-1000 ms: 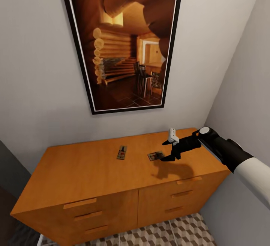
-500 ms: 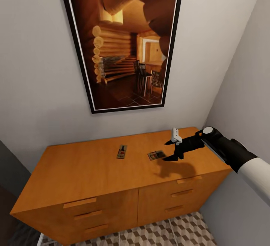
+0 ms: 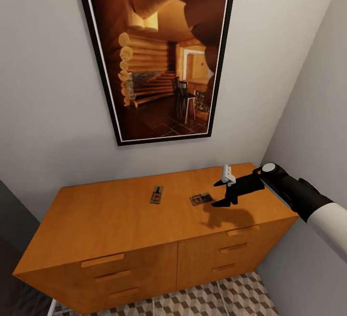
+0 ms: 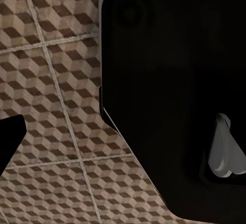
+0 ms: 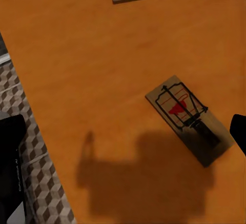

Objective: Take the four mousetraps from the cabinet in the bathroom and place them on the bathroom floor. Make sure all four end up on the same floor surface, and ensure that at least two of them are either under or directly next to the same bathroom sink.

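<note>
Now my right hand [image 3: 219,194] hovers open just above the cabinet [image 3: 144,229], beside the nearer mousetrap [image 3: 200,199], with another mousetrap [image 3: 156,195] farther along the top, so next I judge I must lower and close on it.

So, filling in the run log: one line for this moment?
right end effector: open, above near mousetrap | second mousetrap: on cabinet

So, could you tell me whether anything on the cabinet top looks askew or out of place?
Nothing is damaged. The two mousetraps lie flat but unaligned: one points roughly front to back, the other, beside the right gripper, sits at an angle.
</note>
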Robot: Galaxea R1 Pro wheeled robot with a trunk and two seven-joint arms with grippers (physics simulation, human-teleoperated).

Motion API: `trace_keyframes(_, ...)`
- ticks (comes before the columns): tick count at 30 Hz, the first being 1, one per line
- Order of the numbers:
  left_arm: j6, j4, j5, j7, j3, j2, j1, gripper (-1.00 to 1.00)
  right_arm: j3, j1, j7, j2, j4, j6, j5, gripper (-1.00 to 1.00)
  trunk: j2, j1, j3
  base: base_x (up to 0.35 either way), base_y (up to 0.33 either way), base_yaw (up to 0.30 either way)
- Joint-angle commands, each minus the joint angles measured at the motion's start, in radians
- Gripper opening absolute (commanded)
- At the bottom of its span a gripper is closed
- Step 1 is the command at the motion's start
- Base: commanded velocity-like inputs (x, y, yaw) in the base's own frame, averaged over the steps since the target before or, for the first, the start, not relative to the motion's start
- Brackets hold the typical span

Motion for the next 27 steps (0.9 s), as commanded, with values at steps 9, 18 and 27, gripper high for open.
trace_keyframes(9,-0.007,0.005,0.007,0.002,-0.009,-0.001,-0.001,1.0,0.005,-0.002,-0.002,0.0,0.0,0.01,-0.01,1.0,-0.002,0.001,-0.002,0.079,0.0,0.0)
trace_keyframes(18,-0.007,0.005,0.007,0.003,-0.009,-0.001,0.014,1.0,0.005,-0.002,-0.003,0.0,0.0,0.01,-0.01,1.0,-0.002,0.001,-0.002,0.17,0.0,0.0)
trace_keyframes(27,-0.007,0.005,0.007,0.003,-0.009,-0.013,0.061,1.0,0.005,-0.002,-0.003,0.001,0.0,0.01,-0.01,1.0,-0.002,0.001,-0.002,0.038,0.0,0.0)
